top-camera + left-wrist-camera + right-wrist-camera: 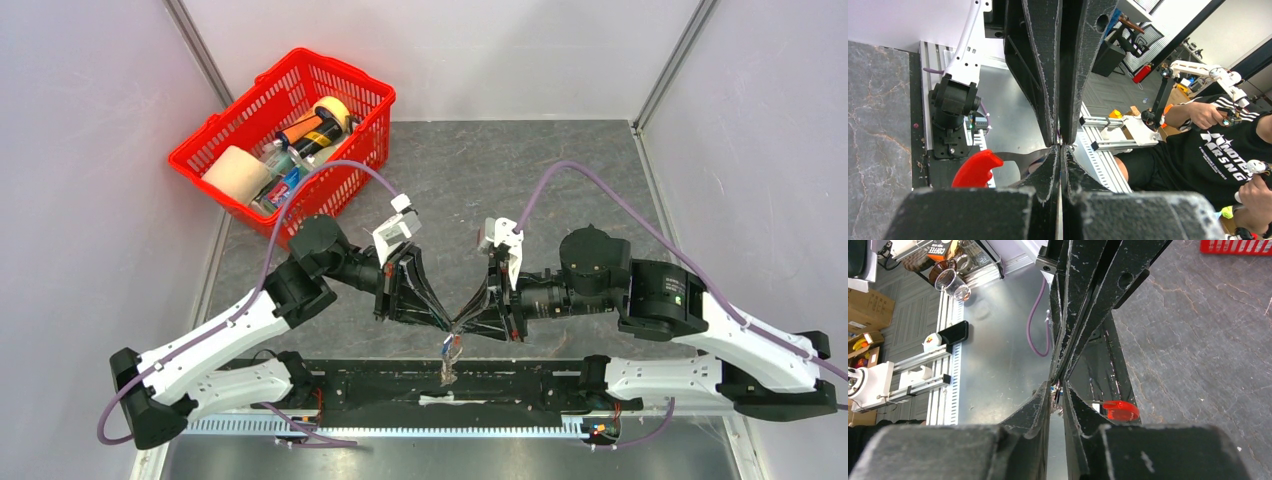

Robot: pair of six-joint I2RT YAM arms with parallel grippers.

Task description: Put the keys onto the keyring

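Top external view: keyring (447, 362), a small dangling cluster with a red part and grey-tan metal pieces, hangs just under the point where the two grippers meet, above the black strip at the near edge of the bench (600, 180). Keys (455, 342): show as the coloured heads and hanging metal blades of that cluster, too small to describe further

Left wrist view: the keyring's red crescent (977, 169) sits just left of the fingers, and a grey metal strip curves from it in to their tips. Left gripper (1060, 150): fingers pressed together and clamped on that strip

Right wrist view: right gripper (1058, 390), jaws a narrow gap apart with a small piece between the tips; I cannot tell whether they clamp it. The red crescent lies low to the right of these fingers. The left gripper's fingers come in from above, tip to tip with the right's

Also on the bench, far left corner: red basket (232, 108) holding a beige roll (237, 172), a yellow tape roll (335, 108) and an orange-and-black bottle (310, 132), well apart from both grippers
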